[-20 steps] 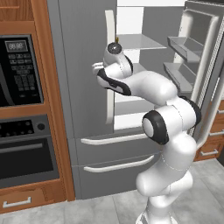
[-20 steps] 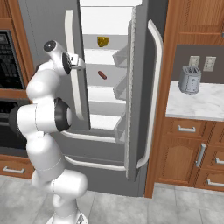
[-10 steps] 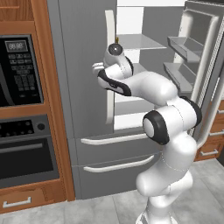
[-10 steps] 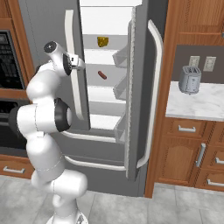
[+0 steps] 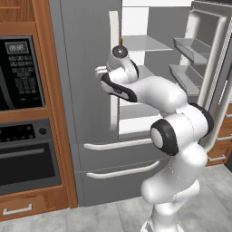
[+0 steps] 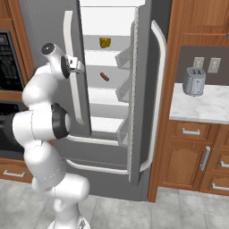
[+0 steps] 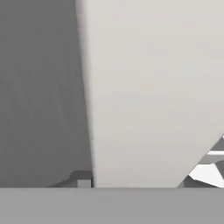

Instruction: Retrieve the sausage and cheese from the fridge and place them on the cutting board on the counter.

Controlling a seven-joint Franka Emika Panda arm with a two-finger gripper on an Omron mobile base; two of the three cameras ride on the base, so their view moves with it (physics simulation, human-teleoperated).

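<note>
The grey fridge has its right door swung open and its left door slightly ajar. On a white inside shelf lies the dark reddish sausage; the yellow cheese sits one shelf higher. My gripper is at the left door's long pale handle, left of both foods. In the hand view the handle runs between my fingertips, and the gripper is shut on it. The cutting board and the counter are out of view.
A black microwave and oven sit in wood cabinets left of the fridge. To the right, a toaster stands on a narrow wall counter over wood drawers. The open door's bins jut toward the shelves.
The arm and hand have stayed at the left door's handle. The left door has swung slightly outward; the right door, the sausage and the cheese are where they were.
</note>
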